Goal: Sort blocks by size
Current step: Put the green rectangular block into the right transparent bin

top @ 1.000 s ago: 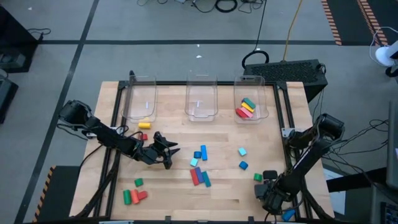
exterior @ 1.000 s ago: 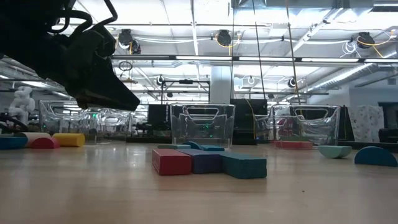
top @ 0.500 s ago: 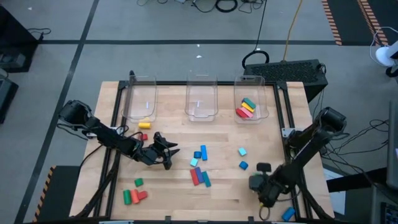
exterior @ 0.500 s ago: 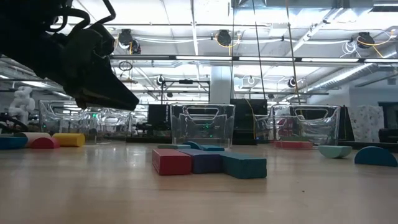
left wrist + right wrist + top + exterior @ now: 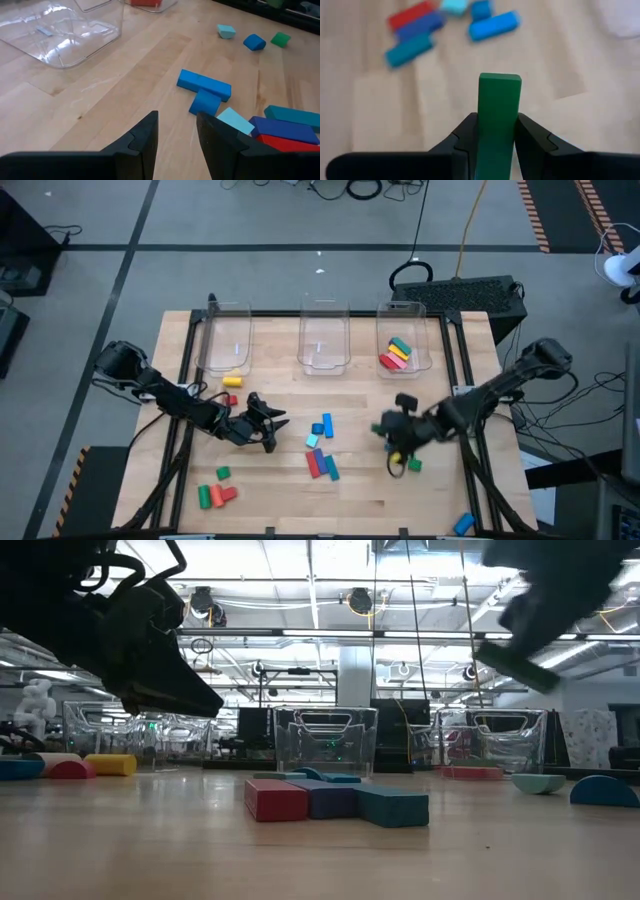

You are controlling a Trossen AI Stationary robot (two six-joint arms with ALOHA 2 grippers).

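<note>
While the right gripper (image 5: 496,137) hung above the counter (image 5: 360,490) with a green bar (image 5: 499,107) clamped between its fingers, the left one waited.

Seen from overhead, the right gripper (image 5: 397,442) was over the right-hand part of the counter, near a small green block (image 5: 414,465). The left gripper (image 5: 176,132) hovered low over the wood just left of the middle cluster — a blue bar (image 5: 204,85), a blue cube (image 5: 205,102), a pale blue piece (image 5: 235,121) and red, dark blue and teal bars side by side (image 5: 335,801) — its fingers a little apart, holding nothing. Three clear bins (image 5: 323,340) stood along the far edge (the right one held red, yellow and green blocks (image 5: 396,354)). Green and red pieces (image 5: 215,494) lay near the front left corner.
</note>
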